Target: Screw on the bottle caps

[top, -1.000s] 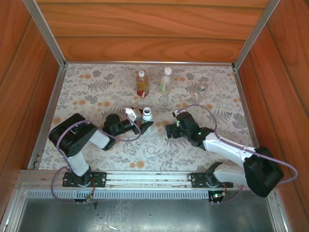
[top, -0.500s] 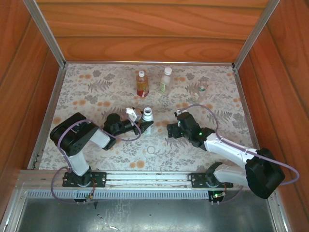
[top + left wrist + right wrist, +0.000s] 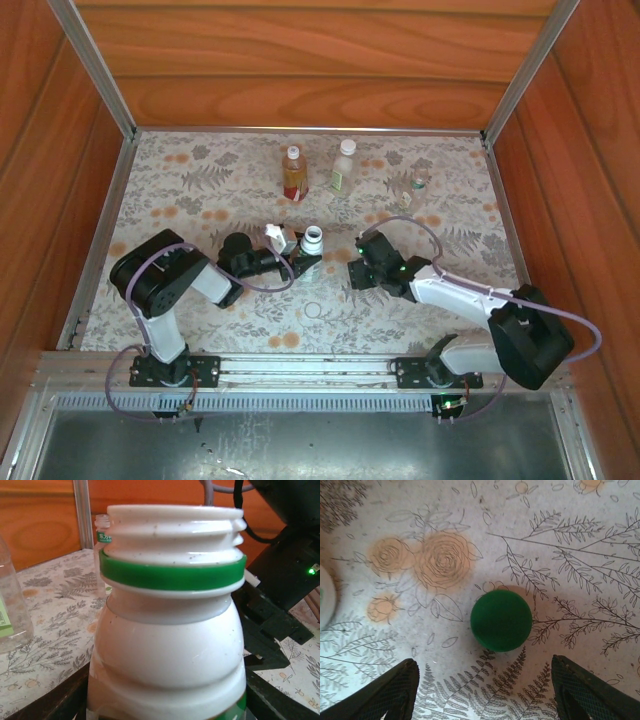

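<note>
Floral tablecloth (image 3: 580,545) lies under the right gripper (image 3: 484,680), its fingers spread, with the green cap (image 3: 501,621) flat just ahead between them. Nearby, the left gripper (image 3: 303,262) clamps the uncapped white bottle (image 3: 170,630) upright.

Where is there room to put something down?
Bare: the back-left stretch between the amber bottle and left wall. Crowded: the middle, where the left hand holds the white bottle and the right hand hovers over the green cap.
</note>
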`<control>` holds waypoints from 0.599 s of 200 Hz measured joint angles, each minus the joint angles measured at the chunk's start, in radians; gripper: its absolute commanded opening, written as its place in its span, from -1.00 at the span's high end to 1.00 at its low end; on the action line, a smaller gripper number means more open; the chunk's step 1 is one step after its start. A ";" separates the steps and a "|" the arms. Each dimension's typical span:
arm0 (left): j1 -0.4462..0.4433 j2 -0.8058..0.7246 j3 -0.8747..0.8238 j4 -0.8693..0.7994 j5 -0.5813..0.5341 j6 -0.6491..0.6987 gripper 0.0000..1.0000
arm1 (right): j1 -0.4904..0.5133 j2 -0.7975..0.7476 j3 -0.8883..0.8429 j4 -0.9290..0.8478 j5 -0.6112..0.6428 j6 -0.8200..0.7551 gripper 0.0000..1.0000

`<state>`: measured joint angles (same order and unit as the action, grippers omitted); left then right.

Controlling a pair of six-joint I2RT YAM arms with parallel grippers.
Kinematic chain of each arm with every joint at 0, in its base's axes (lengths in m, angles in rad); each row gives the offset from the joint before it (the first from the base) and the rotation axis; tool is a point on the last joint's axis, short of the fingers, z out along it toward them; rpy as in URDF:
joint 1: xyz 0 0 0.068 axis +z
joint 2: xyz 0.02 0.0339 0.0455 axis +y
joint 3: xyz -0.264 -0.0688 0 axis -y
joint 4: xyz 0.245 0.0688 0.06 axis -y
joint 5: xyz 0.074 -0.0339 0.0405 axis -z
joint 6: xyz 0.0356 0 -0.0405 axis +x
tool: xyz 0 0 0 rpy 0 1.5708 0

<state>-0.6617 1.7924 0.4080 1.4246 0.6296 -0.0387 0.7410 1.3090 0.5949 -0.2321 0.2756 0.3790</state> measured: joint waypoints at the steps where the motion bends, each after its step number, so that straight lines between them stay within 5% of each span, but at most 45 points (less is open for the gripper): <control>1: 0.000 0.000 0.000 0.000 0.000 0.000 -0.21 | 0.000 0.000 0.000 0.000 0.000 0.001 -0.54; 120: -0.003 0.055 0.144 -0.013 -0.042 0.016 -0.24 | 0.000 -0.084 -0.008 0.059 0.022 0.017 -0.58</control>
<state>-0.6651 1.8469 0.5518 1.4113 0.5880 -0.0227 0.7410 1.2247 0.5873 -0.1730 0.2977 0.3958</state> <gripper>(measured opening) 0.620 0.791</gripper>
